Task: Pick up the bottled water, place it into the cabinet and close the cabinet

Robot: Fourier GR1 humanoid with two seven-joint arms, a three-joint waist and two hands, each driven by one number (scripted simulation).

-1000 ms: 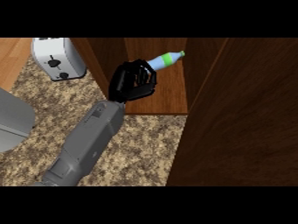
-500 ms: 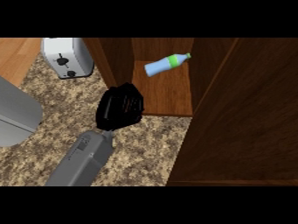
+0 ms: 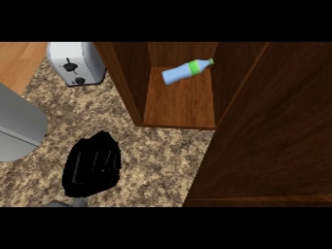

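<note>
Below, speckled granite counter [image 3: 161,146], wooden cabinet [image 3: 179,104].

The bottled water [image 3: 185,73] is a light blue bottle with a green band at its neck and a green cap [image 3: 210,61]. It lies on its side in the upper middle of the frame, cap toward the upper right, inside the cabinet [image 3: 131,78]. The cabinet is of brown wood and stands open; its door [image 3: 283,141] fills the right side of the frame.
</note>
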